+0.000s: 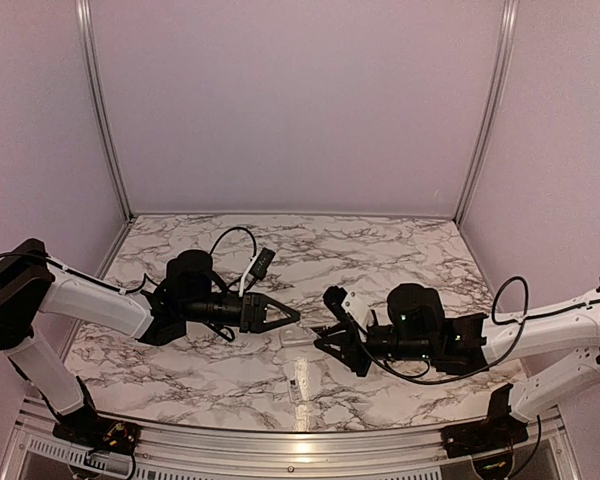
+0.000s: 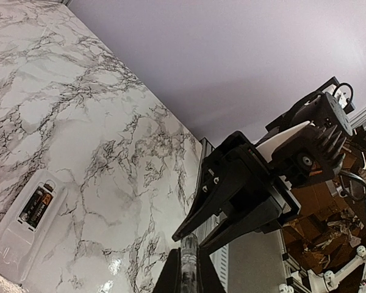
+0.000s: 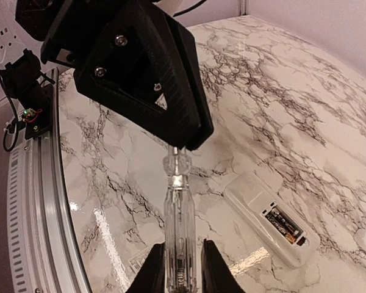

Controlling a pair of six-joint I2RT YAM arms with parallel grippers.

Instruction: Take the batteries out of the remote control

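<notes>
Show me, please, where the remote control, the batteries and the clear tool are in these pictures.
remote control (image 3: 253,198): right wrist view, white casing beside the recess.
batteries (image 3: 283,224): right wrist view, dark label inside the open recess.
clear tool (image 3: 178,207): right wrist view, middle of its transparent shaft.

glossy, smooth marble-pattern top on the table (image 1: 400,245), gives bright reflections. smooth white plastic for the remote control (image 3: 250,195); shiny dark wrap on the batteries (image 3: 284,223). clear glassy plastic for the transparent tool (image 3: 178,201). matt black plastic on the left gripper (image 3: 182,141) and right gripper (image 3: 179,271). brushed metal on the rail (image 3: 30,207).
</notes>
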